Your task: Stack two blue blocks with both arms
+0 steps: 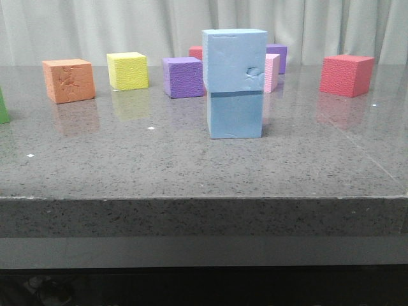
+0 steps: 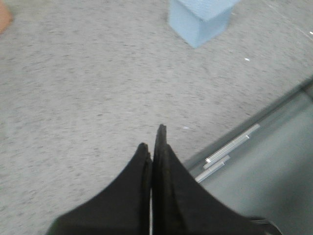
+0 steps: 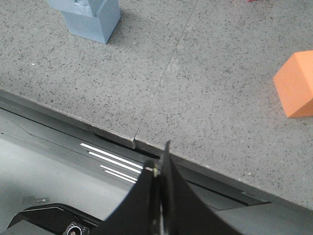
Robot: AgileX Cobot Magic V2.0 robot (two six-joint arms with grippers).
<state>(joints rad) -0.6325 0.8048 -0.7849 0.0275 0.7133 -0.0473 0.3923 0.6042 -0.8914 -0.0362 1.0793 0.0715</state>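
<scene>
Two light sky-blue blocks stand stacked in the middle of the table: the upper blue block [image 1: 234, 60], with small dents, sits on the lower blue block [image 1: 235, 115]. The stack also shows in the left wrist view [image 2: 199, 18] and in the right wrist view [image 3: 87, 17]. My left gripper [image 2: 152, 142] is shut and empty, over the table near its front edge, well away from the stack. My right gripper [image 3: 159, 159] is shut and empty, over the table's front edge. Neither gripper shows in the front view.
Behind the stack stand an orange cube [image 1: 68, 80], a yellow cube [image 1: 127, 70], a purple cube [image 1: 183, 77], a pink cube [image 1: 272, 72], another purple cube [image 1: 276, 57] and a red cube [image 1: 346, 74]. A green piece [image 1: 3, 108] is at the left edge. Another orange cube shows in the right wrist view [image 3: 296, 84].
</scene>
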